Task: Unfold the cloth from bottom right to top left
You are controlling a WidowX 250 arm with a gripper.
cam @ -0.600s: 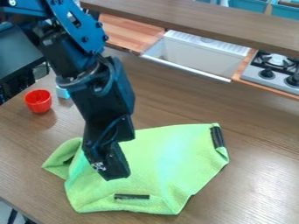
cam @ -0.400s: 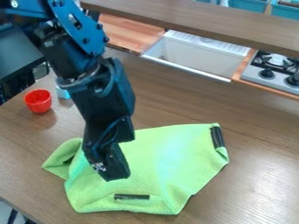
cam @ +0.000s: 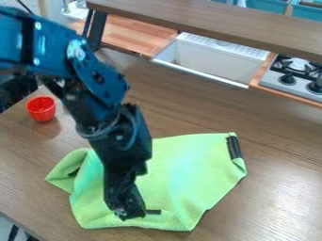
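Brown wood-grain bench (cam: 277,188), its surface catching pale light at the right. Upon it, toward the lower middle of the view: one lime-green fabric cloth (cam: 179,164), rumpled, lying flat in the main, with a folded flap at its left. Fitted to the cloth: one black strip (cam: 234,147) at the upper right corner; one short black strip (cam: 153,212) near the lower edge.

One black two-finger claw (cam: 129,213), pointing down over the lower left part of the cloth, beside the short strip; most of the cloth extends to its right, the flap to its upper left. Whether the claw is spread or closed is not discernible, nor whether it touches the fabric. Claw and arm (cam: 113,120) hide a band of the cloth and the left end of the short strip. Arm cut off at the left edge.

Farther out: one small red cup (cam: 41,108), upright, beyond the flap. Behind the bench: one white sink basin (cam: 217,61); one grey stove (cam: 294,75) with black knobs, cut off at right; one long brown shelf (cam: 213,21), partly covering the sink; teal bins (cam: 264,4), cropped above.
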